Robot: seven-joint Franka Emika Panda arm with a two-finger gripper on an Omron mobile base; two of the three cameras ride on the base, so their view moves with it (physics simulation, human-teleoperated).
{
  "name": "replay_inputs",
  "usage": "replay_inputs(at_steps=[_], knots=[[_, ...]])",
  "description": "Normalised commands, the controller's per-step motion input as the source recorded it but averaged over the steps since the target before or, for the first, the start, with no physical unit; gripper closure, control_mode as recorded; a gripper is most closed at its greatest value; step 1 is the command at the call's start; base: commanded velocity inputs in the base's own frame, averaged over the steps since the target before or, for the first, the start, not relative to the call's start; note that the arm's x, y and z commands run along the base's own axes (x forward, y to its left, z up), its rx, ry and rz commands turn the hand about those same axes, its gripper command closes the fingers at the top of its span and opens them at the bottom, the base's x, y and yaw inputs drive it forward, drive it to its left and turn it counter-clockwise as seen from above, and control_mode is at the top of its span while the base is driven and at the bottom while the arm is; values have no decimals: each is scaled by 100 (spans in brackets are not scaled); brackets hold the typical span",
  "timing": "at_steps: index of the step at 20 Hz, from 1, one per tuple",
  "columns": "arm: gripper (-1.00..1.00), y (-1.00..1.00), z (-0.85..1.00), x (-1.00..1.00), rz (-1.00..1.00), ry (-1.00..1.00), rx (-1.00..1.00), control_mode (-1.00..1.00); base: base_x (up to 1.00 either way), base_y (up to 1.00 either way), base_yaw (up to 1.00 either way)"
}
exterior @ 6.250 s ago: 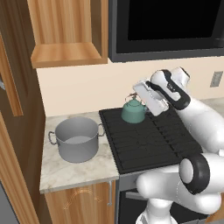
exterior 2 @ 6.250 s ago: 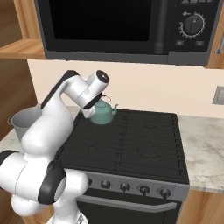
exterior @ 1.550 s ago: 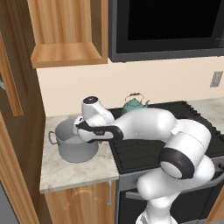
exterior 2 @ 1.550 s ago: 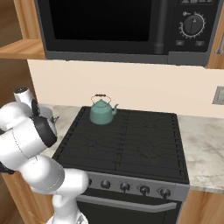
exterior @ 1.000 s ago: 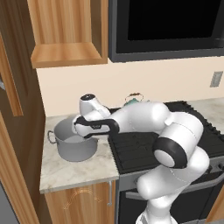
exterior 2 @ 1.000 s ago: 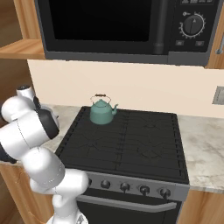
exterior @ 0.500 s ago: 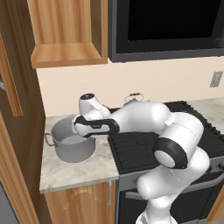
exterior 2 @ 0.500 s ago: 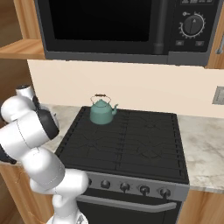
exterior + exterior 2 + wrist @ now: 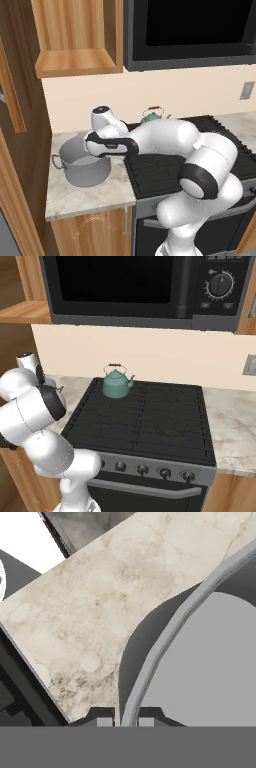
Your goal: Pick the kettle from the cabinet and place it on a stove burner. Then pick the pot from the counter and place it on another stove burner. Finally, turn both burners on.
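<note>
On the counter (image 9: 90,192), the pot (image 9: 82,165) rim is clamped by the gripper (image 9: 125,722); kettle (image 9: 116,382) placed; lift toward a free burner (image 9: 170,428) is needed.

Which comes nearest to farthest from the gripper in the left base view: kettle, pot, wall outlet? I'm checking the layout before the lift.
1. The pot, on the counter at left; the gripper is shut on its rim.
2. The kettle, behind the arm on the stove's back left burner.
3. The wall outlet, far right on the wall.
</note>
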Motion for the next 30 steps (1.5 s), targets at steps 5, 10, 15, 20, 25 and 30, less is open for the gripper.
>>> replay_inputs(at_steps=[5,10,15,20,25,30], knots=[[100,-18,23,-6,-5,-3,0,-100,0,0,0],[100,-19,24,-10,-5,-5,0,-100,0,0,0],[100,-21,27,-15,-6,-7,0,-100,0,0,0],[100,-25,23,-20,-6,-6,0,-100,0,0,0],[100,-30,19,-16,-7,-2,0,-100,0,0,0],[100,-34,15,-12,-10,0,0,-100,0,0,0]])
